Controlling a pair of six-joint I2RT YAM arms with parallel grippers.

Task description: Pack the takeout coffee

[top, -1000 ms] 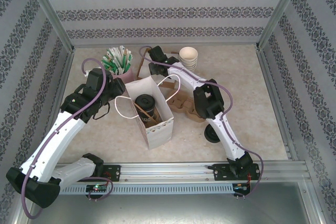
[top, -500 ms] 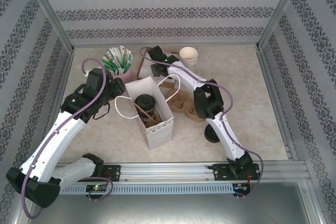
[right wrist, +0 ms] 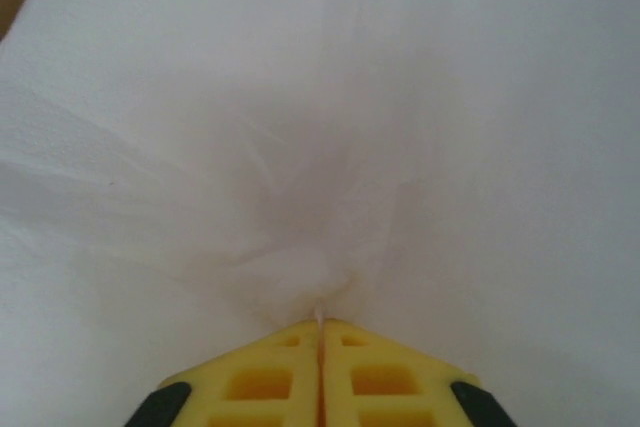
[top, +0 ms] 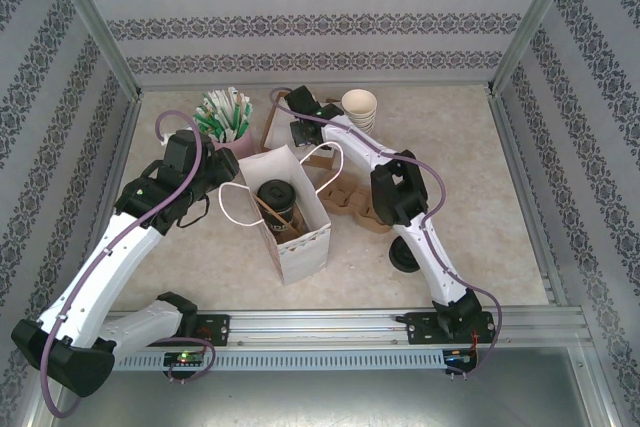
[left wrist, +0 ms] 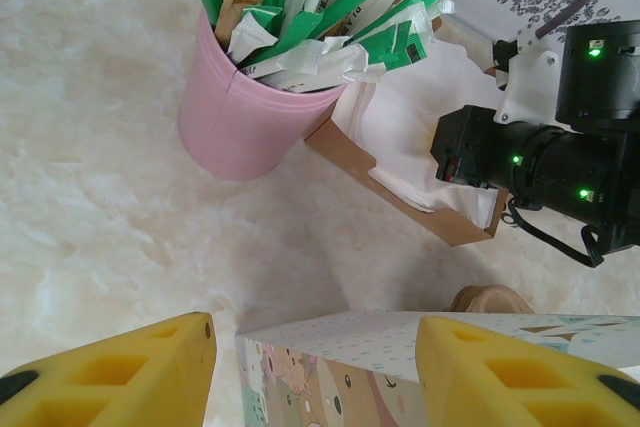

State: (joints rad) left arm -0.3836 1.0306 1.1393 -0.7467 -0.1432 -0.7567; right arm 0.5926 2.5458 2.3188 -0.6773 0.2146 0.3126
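Beige marbled tabletop [top: 480, 177] boxed in by patterned walls; takeout coffee [top: 280, 212] upright inside white paper bag [top: 300, 247] mid-table, black lid [top: 272, 190] on top. Left claw [left wrist: 315, 367] spread wide, holding nothing, bag rim showing between its fingers; right claw [right wrist: 320, 332] pinched fully closed on white napkin [right wrist: 320, 147] in cardboard tray [left wrist: 400, 202] behind bag. Likely light, thin paper wall easy to crush, lid slick and liable to pop, so best gripped gently round the body just under the lid, kept upright.
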